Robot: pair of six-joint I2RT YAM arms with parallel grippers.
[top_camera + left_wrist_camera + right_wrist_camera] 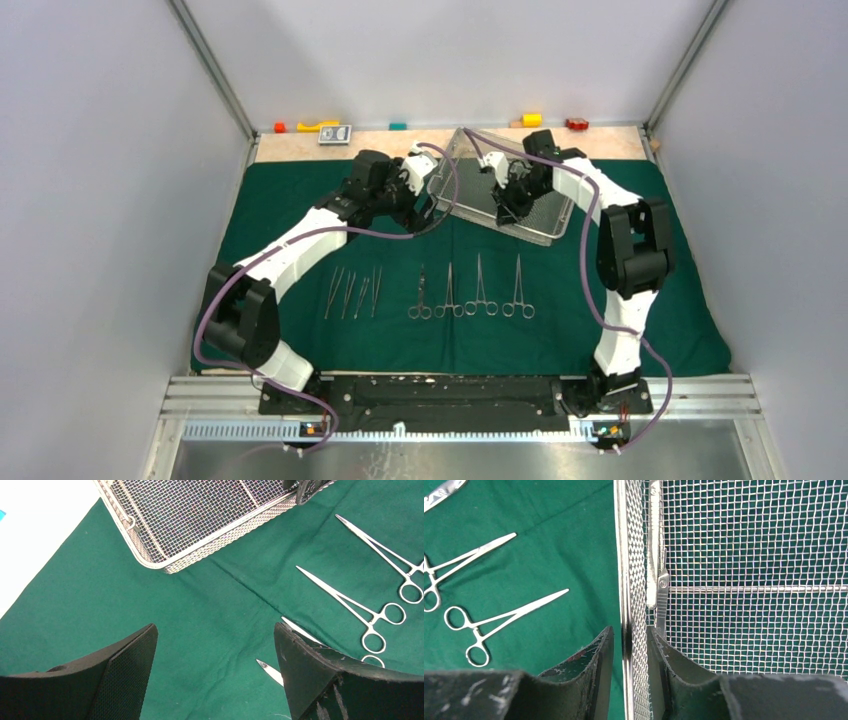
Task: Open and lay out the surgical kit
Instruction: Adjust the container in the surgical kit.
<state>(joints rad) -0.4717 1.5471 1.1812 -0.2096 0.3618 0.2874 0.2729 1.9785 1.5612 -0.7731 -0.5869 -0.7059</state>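
Over the far part of the green cloth [300,200], the right claw [629,632] is part open around the wall of the mesh tray [633,555]; the left claw [215,630] hangs wide open, empty.

Yellow block [531,119], red block [576,124], teal block [398,127] (far edge).

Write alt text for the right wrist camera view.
The right gripper straddles the wire-mesh tray wall, one finger inside, one outside. A steel instrument lies inside along that wall; two ring-handled clamps rest on the green cloth.
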